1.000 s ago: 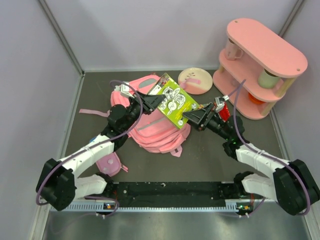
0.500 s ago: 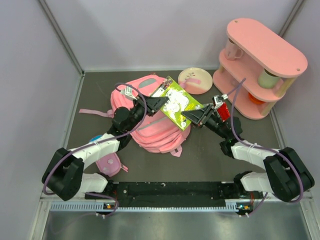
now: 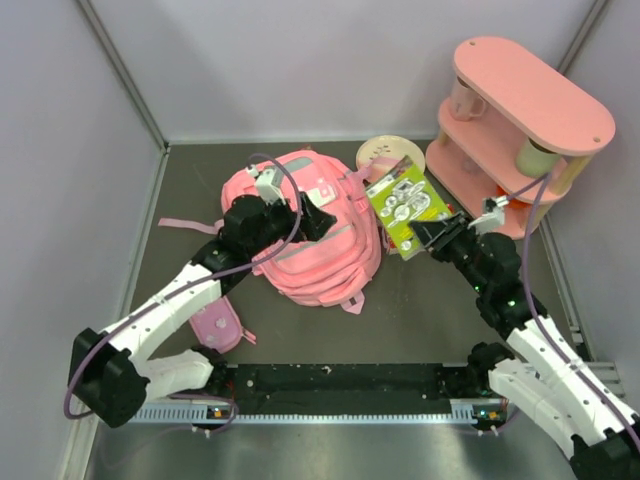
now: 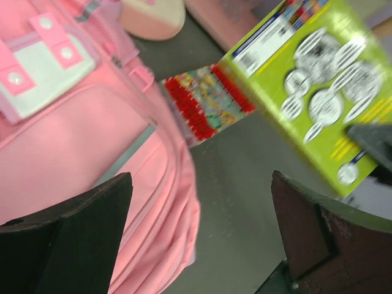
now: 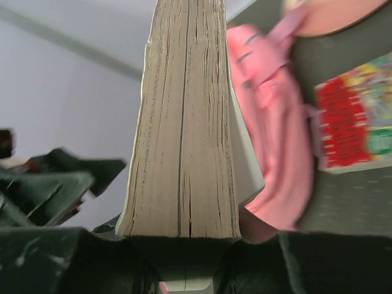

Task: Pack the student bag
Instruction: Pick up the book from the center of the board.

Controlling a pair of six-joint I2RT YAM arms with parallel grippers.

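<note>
Right gripper [image 3: 432, 237] clamps the green book [image 3: 403, 205], centre-right; left gripper [image 3: 312, 217] gapes empty over the student bag [image 3: 330, 260]. Best: left spreads the opening first, book enters edge-on.

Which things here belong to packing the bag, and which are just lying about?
Job: student bag; green book, held by right gripper; open left gripper; likely the red book beside the bag.
Lying about: pink plate; pink shelf; small pink pouch.

High overview, two close wrist views; student bag [image 3: 325, 262] common.
</note>
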